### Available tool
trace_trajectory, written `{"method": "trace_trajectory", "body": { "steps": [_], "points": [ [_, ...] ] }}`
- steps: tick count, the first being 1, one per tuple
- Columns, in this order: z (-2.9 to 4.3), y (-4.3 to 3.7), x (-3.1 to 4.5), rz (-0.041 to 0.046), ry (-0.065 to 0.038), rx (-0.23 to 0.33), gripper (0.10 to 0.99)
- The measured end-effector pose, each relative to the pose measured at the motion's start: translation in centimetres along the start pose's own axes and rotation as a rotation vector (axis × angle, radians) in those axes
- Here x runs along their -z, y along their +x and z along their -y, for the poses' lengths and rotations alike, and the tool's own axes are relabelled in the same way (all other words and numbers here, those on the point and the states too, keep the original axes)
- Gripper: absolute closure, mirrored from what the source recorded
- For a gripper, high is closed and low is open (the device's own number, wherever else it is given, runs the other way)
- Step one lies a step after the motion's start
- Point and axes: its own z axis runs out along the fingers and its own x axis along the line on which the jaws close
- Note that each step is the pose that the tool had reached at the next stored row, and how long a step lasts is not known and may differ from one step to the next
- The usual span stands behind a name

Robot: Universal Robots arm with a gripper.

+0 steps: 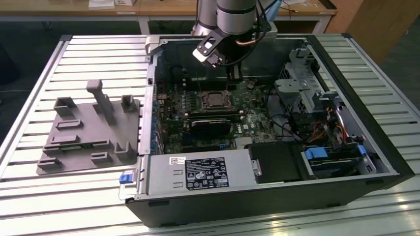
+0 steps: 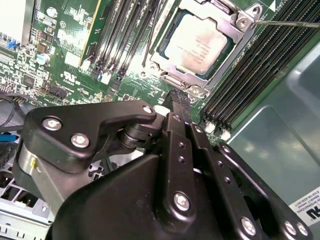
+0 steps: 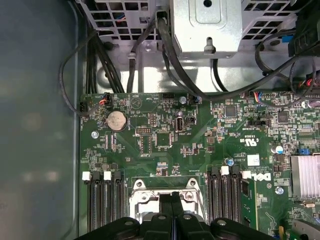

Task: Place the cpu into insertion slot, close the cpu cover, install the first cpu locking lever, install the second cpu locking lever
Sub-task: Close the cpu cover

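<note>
While vertical, claw (image 2: pixel 177 98) beside cpu cover (image 2: pixel 239 44)

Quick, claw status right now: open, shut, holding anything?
Claw: shut, fingers together with nothing between them, tip close by the edge of the cpu cover.

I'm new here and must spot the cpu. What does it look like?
Inside the open computer case, find the green motherboard; between its banks of long black slots sits the silvery cpu cover. The cpu is the flat beige-silver square in that frame's window, smooth unlike the ribbed slots beside it.
</note>
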Motion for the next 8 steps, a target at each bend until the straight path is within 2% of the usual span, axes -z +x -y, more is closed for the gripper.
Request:
{"method": "trace_trajectory", "body": {
  "steps": [3, 8],
  "points": [
    [0.15, -0.01, 0.02, 0.0005, 0.0, 0.0, 0.984],
    [1.32, -0.06, 0.09, 0.0002, 0.0, 0.0, 0.984]
  ]
}}
